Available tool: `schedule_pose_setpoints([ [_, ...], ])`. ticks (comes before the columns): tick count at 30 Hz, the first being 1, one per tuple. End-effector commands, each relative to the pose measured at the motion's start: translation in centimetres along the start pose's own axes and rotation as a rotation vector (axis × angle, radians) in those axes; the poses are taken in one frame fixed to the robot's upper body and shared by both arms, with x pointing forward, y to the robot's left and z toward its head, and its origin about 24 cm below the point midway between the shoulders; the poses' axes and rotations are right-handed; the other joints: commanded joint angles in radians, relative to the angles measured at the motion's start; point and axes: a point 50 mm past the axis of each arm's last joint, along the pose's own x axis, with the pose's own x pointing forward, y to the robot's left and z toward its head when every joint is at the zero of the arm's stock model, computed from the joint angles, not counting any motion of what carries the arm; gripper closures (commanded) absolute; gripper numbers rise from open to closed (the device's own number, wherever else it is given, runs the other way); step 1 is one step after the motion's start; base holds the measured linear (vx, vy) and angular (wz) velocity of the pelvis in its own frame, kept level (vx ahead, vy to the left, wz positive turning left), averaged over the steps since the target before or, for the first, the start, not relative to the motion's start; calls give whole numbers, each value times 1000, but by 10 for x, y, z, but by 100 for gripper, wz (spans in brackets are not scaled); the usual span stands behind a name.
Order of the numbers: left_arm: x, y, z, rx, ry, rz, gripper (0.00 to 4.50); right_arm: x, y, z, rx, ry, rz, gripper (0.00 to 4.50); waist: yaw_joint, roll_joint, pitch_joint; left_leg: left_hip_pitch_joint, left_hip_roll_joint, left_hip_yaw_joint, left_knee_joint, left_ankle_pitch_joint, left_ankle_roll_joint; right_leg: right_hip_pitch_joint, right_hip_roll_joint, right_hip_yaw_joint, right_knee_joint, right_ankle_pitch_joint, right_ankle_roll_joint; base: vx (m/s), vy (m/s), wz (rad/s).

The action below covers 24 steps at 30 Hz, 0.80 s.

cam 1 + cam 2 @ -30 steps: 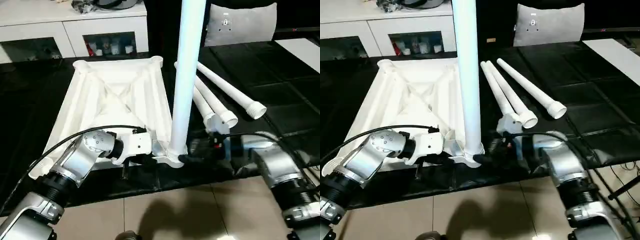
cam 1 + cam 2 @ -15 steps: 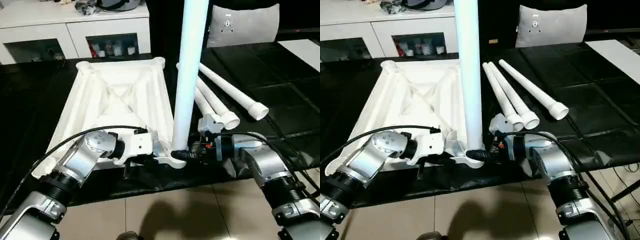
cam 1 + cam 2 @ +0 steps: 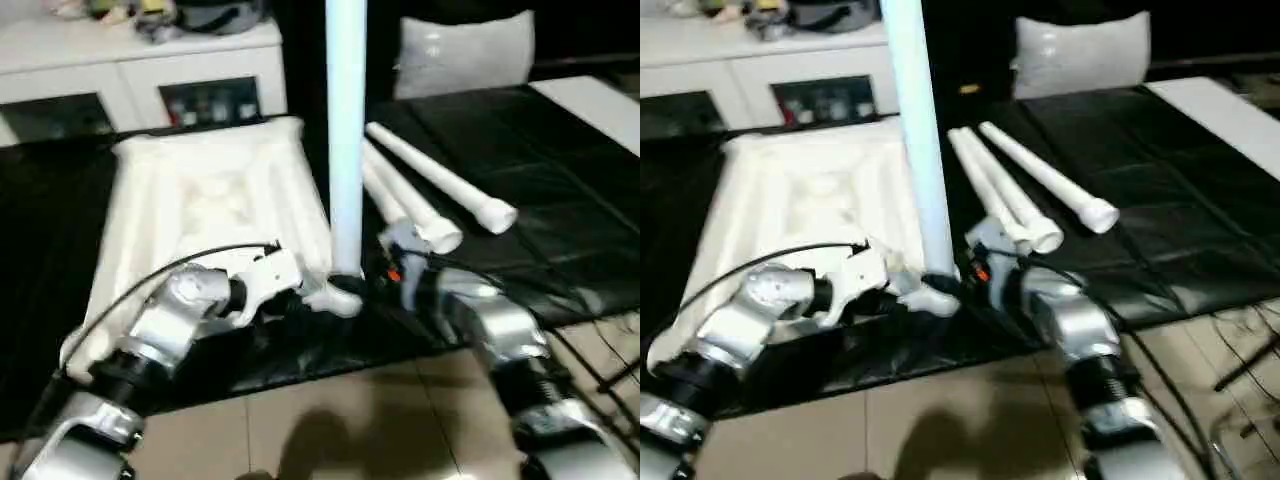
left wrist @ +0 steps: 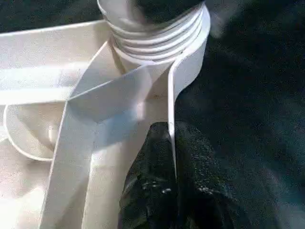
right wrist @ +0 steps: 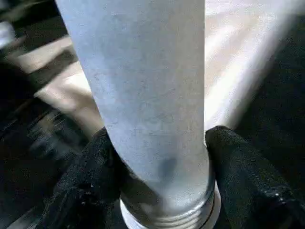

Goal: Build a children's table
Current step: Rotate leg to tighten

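The children's table top (image 3: 200,190) lies upside down on black mats, ribs up. One white leg (image 3: 346,150) stands upright in the near right corner socket (image 3: 340,297). My right gripper (image 5: 159,148) has a black finger on each side of that leg's base, shut on it just above the threaded collar. My left gripper (image 4: 169,143) is shut on the thin rim wall (image 4: 170,95) of the top, right beside the same socket. Loose legs (image 3: 440,185) lie side by side on the mat to the right.
A white cabinet (image 3: 150,70) runs along the back and a grey cushion (image 3: 465,55) leans at the back right. A white board (image 3: 600,100) lies at the far right. Tiled floor (image 3: 350,420) begins just in front of the mats.
My right gripper has moved in to the upright leg's base and closed on it. The left gripper keeps its hold on the rim. The head camera has shifted.
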Motion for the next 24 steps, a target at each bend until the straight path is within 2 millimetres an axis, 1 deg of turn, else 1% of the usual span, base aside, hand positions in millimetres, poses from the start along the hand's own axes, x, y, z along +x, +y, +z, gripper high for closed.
schedule_pose_setpoints([
  [1,16,-15,13,-19,-39,0,450,19,12,8,10,6,-13,203,-1,-15,-44,7,51,-21,-79,-259,13,38,-93,60,-104,-309,-167,0,0,0],
  [3,21,-18,24,-37,-68,31,450,25,13,8,30,6,-56,203,-3,-13,-45,7,52,-19,-77,-245,19,37,-93,62,-104,-278,-171,0,0,0],
  [4,24,-19,31,-37,-87,51,450,27,14,8,41,3,-67,203,-4,-23,-47,3,50,-16,-74,-211,30,40,-94,63,-100,-236,-180,0,0,0],
  [5,25,-19,34,-32,-95,63,450,27,13,9,26,-5,-83,203,0,-24,-50,1,49,-14,-69,-169,47,42,-94,62,-99,-189,-185,0,0,0],
  [6,26,-19,36,-28,-99,70,450,28,12,9,15,-10,-95,168,3,-22,-50,1,49,-14,-69,-153,53,41,-93,62,-97,-168,-187,0,0,0],
  [7,26,-19,38,-28,-96,76,450,27,11,9,20,-16,-108,147,5,-22,-55,-2,49,-13,-66,-120,64,43,-92,62,-91,-111,-191,0,0,0],
  [8,25,-19,41,-24,-86,84,450,27,10,10,31,-25,-121,147,6,-22,-57,-3,50,-14,-65,-103,70,44,-92,61,-87,-79,-195,0,0,0],
  [9,23,-17,42,-15,-74,94,450,25,9,10,23,-30,-121,133,7,-16,-58,-4,51,-14,-63,-77,83,42,-91,59,-83,-30,-205,0,0,0],
  [10,21,-15,42,-9,-65,103,450,23,8,10,14,-33,-122,127,7,-17,-59,-4,53,-14,-62,-72,88,43,-91,58,-81,-13,-210,0,0,0],
  [11,18,-14,42,-5,-58,109,450,22,7,10,8,-33,-123,116,9,-14,-59,-5,52,-14,-61,-67,96,43,-90,57,-79,12,-218,0,0,0],
  [12,16,-13,40,1,-53,105,450,20,7,10,-2,-41,-116,106,10,-10,-60,-4,53,-16,-61,-66,99,44,-91,56,-77,30,-223,0,0,0],
  [14,12,-12,38,12,-39,102,450,16,6,10,-17,-58,-110,93,12,-7,-60,-4,54,-16,-60,-70,101,44,-92,56,-75,49,-228,0,0,0],
  [15,11,-12,37,19,-33,100,450,14,5,10,-21,-65,-108,88,12,-9,-60,-4,55,-16,-60,-69,103,45,-91,56,-75,63,-228,0,0,0],
  [16,8,-12,35,26,-25,92,450,10,5,11,-23,-84,-99,64,14,-7,-60,-3,56,-17,-60,-69,105,46,-91,55,-74,76,-226,0,0,0],
  [17,5,-11,32,41,-14,80,450,4,4,11,-34,-105,-81,55,15,-8,-60,-3,56,-17,-60,-70,108,47,-91,55,-74,84,-223,0,0,0],
  [18,5,-11,31,45,-12,77,450,3,4,11,-37,-109,-77,50,16,-9,-60,-3,56,-17,-60,-73,109,47,-91,56,-75,82,-222,0,0,0],
  [19,4,-10,30,50,-7,71,450,0,3,11,-46,-113,-69,44,15,-6,-58,-3,55,-16,-61,-84,106,47,-92,55,-76,67,-225,0,0,0],
  [20,2,-10,28,60,2,57,450,-4,3,10,-65,-111,-49,44,18,-7,-57,-2,55,-16,-62,-92,103,48,-91,54,-80,53,-220,0,0,0],
  [21,-1,-8,25,85,13,32,450,-12,2,8,-91,-102,-19,20,19,-8,-57,-3,54,-16,-62,-107,99,48,-92,55,-82,30,-214,0,0,0],
  [22,-1,-8,25,90,15,27,450,-14,1,7,-96,-100,-13,20,20,-8,-56,-2,55,-16,-62,-114,98,47,-93,56,-83,18,-211,0,0,0],
  [24,-4,-6,21,101,30,10,450,-21,0,6,-111,-91,14,4,25,-5,-54,1,57,-16,-65,-135,86,44,-90,56,-86,-25,-205,0,0,0],
])
